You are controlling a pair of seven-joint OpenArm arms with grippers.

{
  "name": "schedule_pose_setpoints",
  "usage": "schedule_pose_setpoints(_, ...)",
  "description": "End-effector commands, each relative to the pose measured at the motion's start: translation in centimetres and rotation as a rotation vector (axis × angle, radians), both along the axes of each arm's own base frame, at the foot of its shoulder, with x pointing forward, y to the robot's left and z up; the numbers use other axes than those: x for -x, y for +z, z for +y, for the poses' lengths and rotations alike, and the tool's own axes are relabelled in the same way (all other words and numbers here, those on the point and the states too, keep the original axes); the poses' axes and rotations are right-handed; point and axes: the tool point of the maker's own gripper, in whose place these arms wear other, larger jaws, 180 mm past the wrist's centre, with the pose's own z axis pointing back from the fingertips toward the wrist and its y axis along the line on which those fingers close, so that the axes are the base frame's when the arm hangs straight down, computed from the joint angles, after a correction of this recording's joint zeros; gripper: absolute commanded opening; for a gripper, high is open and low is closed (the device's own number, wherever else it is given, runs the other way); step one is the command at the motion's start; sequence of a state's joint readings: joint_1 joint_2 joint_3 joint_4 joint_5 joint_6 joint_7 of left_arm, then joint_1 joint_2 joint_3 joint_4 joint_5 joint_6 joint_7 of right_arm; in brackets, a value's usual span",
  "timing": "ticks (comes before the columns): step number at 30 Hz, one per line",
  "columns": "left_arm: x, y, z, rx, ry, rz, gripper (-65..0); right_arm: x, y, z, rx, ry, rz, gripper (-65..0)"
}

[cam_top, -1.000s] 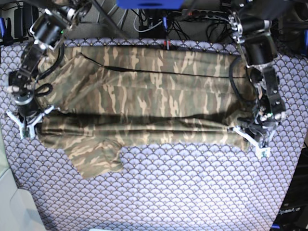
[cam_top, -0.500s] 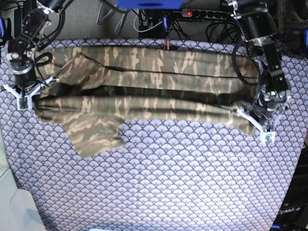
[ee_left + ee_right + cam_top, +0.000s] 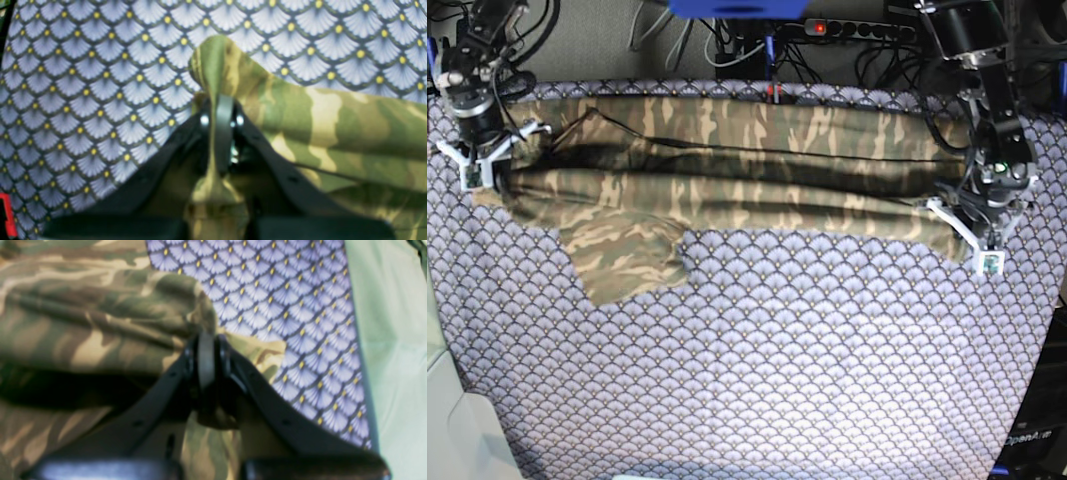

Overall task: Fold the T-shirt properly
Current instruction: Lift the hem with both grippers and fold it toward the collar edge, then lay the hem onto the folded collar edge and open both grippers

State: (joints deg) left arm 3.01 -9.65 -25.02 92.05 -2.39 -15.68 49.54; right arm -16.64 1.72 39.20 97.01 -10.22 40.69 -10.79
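- While both pincers pinch cloth, the shirt (image 3: 727, 170) lies as a long band across the far half of the cloth-covered desk (image 3: 777, 370).
- Left pincer (image 3: 220, 113): jaws pressed together on a bunched corner of the shirt, at its end opposite the sleeve.
- Right pincer (image 3: 206, 350): jaws pressed together on a shirt fold, at the sleeve end.
- One sleeve (image 3: 627, 262) sticks out from the shirt's near edge, flat on the desk.
- Step in hand, as judged: the lengthwise fold, near edge carried toward the far edge of the shirt.
- Next move likely calls for laying the held edge down evenly along the shirt's far edge, both ends level, then letting go.
- The sleeve is not yet tucked.
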Motion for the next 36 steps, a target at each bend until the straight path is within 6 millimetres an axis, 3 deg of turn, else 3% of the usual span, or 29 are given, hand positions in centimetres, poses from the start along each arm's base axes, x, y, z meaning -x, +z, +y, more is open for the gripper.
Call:
schedule_pose_setpoints(1,-0.6,1.3,1.0,-0.035,0.011,-0.035,-65.0,-0.6,1.5,-0.6,0.024,0.000,-0.050,-65.0)
schedule_pose_setpoints(9,0.6,0.2,1.2,-0.031,0.023,0.051,-65.0,1.0,1.4,-2.3,0.046,-0.044,-0.028,-65.0)
schedule_pose_setpoints(23,2.7,-1.4,1.2,-0.032,0.021,0.111,-65.0,2.5,1.0,-1.2,0.014,-0.027,-0.067,-65.0)
schedule_pose_setpoints(31,3.5,-2.2,1.0,-0.031,0.016,0.138,-65.0,3.2,-0.8,-1.3,-0.014,-0.040,-0.024,-65.0)
schedule_pose_setpoints(36,3.8,-3.3,1.1,-0.016,0.024,0.169,-63.0,3.4,-1.0,-1.5,-0.010,-0.041,-0.012,-65.0)
